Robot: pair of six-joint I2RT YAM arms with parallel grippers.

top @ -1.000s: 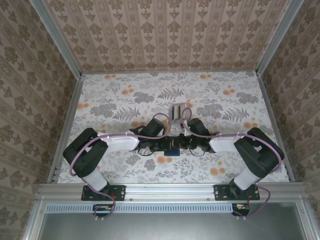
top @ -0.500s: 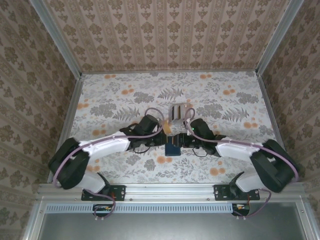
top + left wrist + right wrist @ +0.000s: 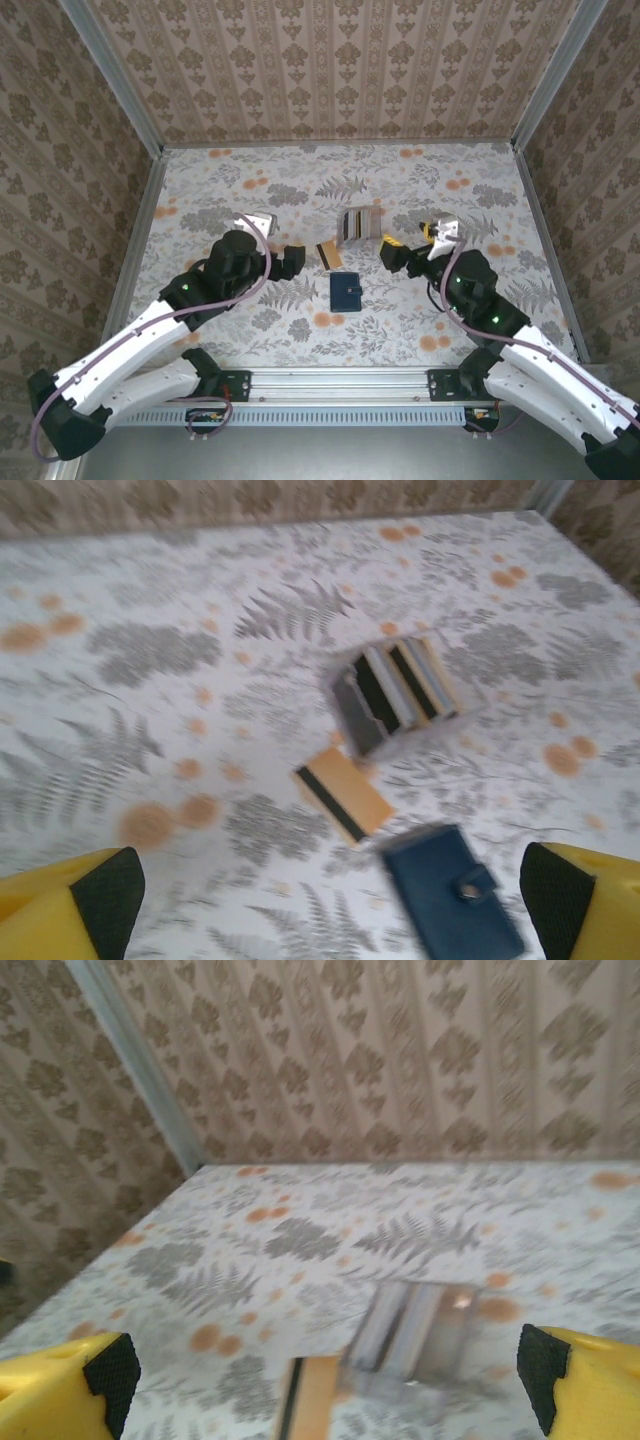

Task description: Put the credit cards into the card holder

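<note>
Left gripper [image 3: 330, 895] and right gripper [image 3: 328, 1375] hung wide open and empty on either side of the closed card holder [image 3: 346, 291]. A gold-orange card [image 3: 326, 255] lay loose just beyond it, with the other credit cards [image 3: 360, 224] grouped farther back. Apparently none had been stowed yet.

The left arm [image 3: 125, 348] and right arm [image 3: 545, 365] have white shells on the long links and black housings at the joints. Black base plates [image 3: 215, 385] bolt them onto the silver rail [image 3: 340, 382]. A mauve cable [image 3: 441, 280] runs along each. The left gripper [image 3: 288, 258] and right gripper [image 3: 405, 245] carry yellow fingers [image 3: 40, 920] with black pads [image 3: 105, 890].
</note>
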